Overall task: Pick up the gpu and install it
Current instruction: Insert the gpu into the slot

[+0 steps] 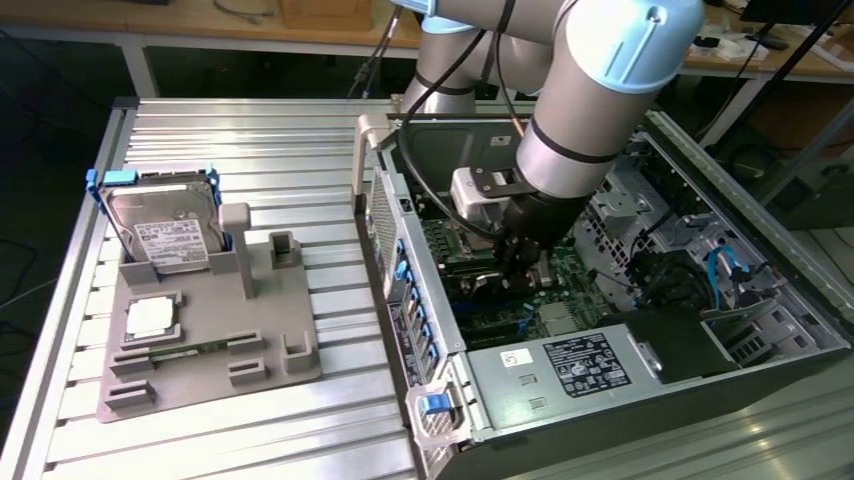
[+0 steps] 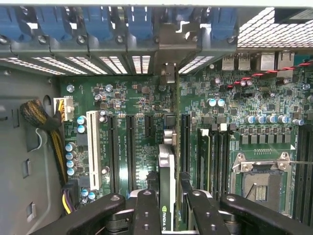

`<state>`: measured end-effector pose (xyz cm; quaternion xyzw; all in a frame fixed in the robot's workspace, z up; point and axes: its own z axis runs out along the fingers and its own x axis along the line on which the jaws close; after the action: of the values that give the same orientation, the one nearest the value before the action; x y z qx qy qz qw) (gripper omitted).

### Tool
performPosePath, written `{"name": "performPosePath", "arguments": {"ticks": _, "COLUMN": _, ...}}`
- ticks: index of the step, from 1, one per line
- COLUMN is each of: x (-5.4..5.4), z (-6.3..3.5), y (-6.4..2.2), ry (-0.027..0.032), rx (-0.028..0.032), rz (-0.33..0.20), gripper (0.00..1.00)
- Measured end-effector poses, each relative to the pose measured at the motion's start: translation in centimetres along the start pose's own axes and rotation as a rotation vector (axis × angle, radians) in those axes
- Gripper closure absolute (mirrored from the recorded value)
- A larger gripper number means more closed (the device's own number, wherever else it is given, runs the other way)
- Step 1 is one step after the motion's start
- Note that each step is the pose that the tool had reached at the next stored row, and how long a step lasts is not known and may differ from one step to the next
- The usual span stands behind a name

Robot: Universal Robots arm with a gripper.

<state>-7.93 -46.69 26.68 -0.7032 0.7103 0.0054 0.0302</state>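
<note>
My gripper (image 1: pixel 523 268) is down inside the open computer case (image 1: pixel 400 240), over the motherboard (image 2: pixel 142 112). In the wrist view my gripper (image 2: pixel 168 193) is shut on the gpu (image 2: pixel 167 215), a thin card seen edge on with a green logo strip between the black fingers (image 2: pixel 146 210). The card stands upright in line with the black expansion slots (image 2: pixel 129 147). Its silvery end bracket (image 2: pixel 168 73) reaches toward the case's rear slot openings. I cannot tell whether the card's edge touches a slot.
On the table at the exterior view's left, a grey fixture (image 1: pixel 267 340) holds a silver hard drive in a blue frame (image 1: pixel 167 230). Memory sticks (image 2: pixel 205 156), a CPU socket (image 2: pixel 261 181) and cables (image 2: pixel 34 115) flank the card. A power supply (image 1: pixel 561 370) fills the case's near end.
</note>
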Motion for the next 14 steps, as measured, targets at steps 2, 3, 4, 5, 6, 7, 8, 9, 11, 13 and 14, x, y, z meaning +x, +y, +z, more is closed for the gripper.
{"name": "performPosePath", "arguments": {"ticks": 2, "x": -0.01, "z": -0.13, "y": -0.01, "ry": 0.0, "rx": 0.0, "rz": 0.0, "gripper": 0.73}}
{"name": "performPosePath", "arguments": {"ticks": 3, "x": -0.02, "z": -0.15, "y": -0.01, "ry": -0.0003, "rx": 0.0001, "rz": 0.0, "gripper": 0.73}}
{"name": "performPosePath", "arguments": {"ticks": 4, "x": -0.02, "z": -0.16, "y": -0.01, "ry": -0.0004, "rx": 0.0002, "rz": 0.0, "gripper": 0.73}}
{"name": "performPosePath", "arguments": {"ticks": 5, "x": -0.02, "z": -0.16, "y": -0.01, "ry": -0.0004, "rx": 0.0001, "rz": 0.0, "gripper": 0.73}}
{"name": "performPosePath", "arguments": {"ticks": 6, "x": -0.02, "z": -0.16, "y": 0.0, "ry": -0.0003, "rx": 0.0001, "rz": 0.0, "gripper": 0.73}}
{"name": "performPosePath", "arguments": {"ticks": 7, "x": -0.01, "z": -0.18, "y": 0.0, "ry": 0.0, "rx": 0.0, "rz": 0.0, "gripper": 0.73}}
{"name": "performPosePath", "arguments": {"ticks": 8, "x": 0.01, "z": -0.19, "y": 0.0, "ry": 0.0002, "rx": -0.0001, "rz": 0.0, "gripper": 0.73}}
{"name": "performPosePath", "arguments": {"ticks": 9, "x": 0.03, "z": -0.19, "y": 0.0, "ry": 0.0003, "rx": -0.0002, "rz": 0.0, "gripper": 0.73}}
{"name": "performPosePath", "arguments": {"ticks": 11, "x": 0.07, "z": -0.18, "y": 0.0, "ry": -0.0001, "rx": 0.0, "rz": 0.0, "gripper": 0.73}}
{"name": "performPosePath", "arguments": {"ticks": 13, "x": 0.09, "z": -0.18, "y": -0.01, "ry": 0.0, "rx": 0.0, "rz": 0.0, "gripper": 0.73}}
{"name": "performPosePath", "arguments": {"ticks": 14, "x": 0.09, "z": -0.17, "y": -0.01, "ry": 0.0, "rx": 0.0, "rz": 0.0, "gripper": 0.73}}
